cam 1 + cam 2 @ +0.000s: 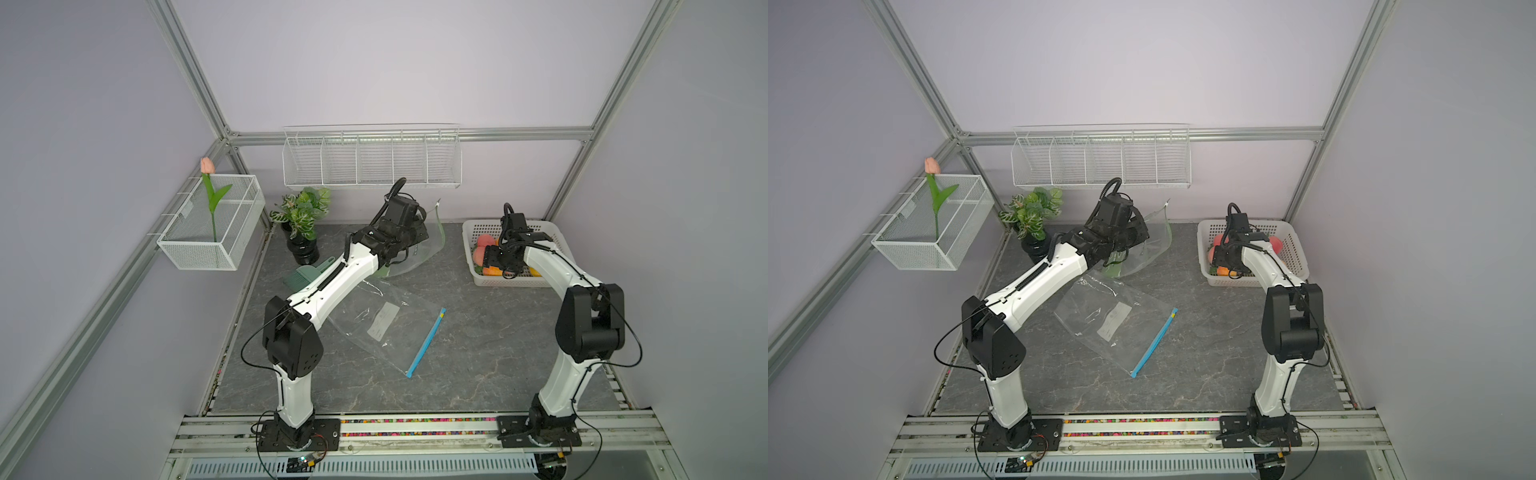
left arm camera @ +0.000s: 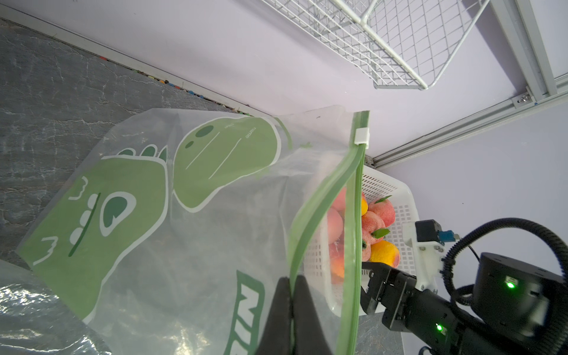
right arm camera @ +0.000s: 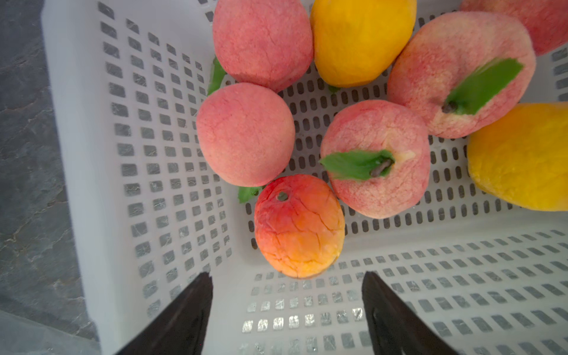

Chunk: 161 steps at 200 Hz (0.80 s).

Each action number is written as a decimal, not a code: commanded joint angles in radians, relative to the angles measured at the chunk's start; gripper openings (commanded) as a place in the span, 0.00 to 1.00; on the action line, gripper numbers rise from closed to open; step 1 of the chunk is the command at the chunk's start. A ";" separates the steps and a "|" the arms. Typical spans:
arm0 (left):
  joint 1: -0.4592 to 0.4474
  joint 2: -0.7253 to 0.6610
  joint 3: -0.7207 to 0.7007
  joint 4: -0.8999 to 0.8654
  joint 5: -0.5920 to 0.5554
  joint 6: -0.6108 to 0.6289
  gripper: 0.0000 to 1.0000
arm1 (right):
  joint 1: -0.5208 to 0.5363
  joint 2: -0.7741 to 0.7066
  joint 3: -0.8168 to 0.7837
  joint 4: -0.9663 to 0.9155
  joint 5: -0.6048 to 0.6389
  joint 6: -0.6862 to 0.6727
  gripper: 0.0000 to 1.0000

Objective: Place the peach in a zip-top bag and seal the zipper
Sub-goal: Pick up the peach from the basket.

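**Pink fruit under wide jaws: choosing one peach cleanly**

The right gripper (image 3: 286, 275) is hanging over the white basket (image 3: 92, 153) with its jaws spread wide and nothing between them. Several pink peaches are lying in the basket among yellow fruit (image 3: 359, 37). The fingertips are lining up on a red-orange fruit (image 3: 299, 227), which is probably not the target. The leafed peach (image 3: 375, 159) is sitting just beside it, crowded by its neighbours.

A good pick is going to mean centring over one pink peach. The fingers should be coming down across its widest part, one of them slipping into the gap toward the red-orange fruit, and closing gently so that nothing rolls.

The left gripper (image 2: 291, 284) is pinching one lip of the green-printed zip-top bag (image 2: 153, 215), its jaws closed on the film. The other lip, with its zipper track (image 2: 353, 215) and white slider (image 2: 361, 136), is standing apart, so the mouth is gaping toward the basket. That opening is looking narrow, so the peach should be going in along its length.

A clear bag (image 1: 386, 328) is lying flat on the table, untouched.
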State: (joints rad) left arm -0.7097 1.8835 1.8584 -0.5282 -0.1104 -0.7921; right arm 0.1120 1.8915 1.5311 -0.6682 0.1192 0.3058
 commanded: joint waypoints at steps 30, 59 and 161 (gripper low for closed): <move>-0.005 0.017 -0.002 0.014 -0.001 0.008 0.00 | -0.011 0.090 0.074 -0.043 -0.013 0.004 0.78; -0.005 0.024 0.004 0.016 0.003 0.008 0.00 | -0.012 0.133 0.102 -0.061 0.003 0.010 0.77; -0.005 0.028 0.005 0.010 0.011 0.006 0.00 | -0.012 0.205 0.126 -0.099 0.006 0.015 0.74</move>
State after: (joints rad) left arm -0.7097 1.8973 1.8584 -0.5217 -0.1032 -0.7879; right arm 0.1051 2.0819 1.6505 -0.7322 0.1192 0.3065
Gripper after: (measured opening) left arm 0.046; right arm 0.754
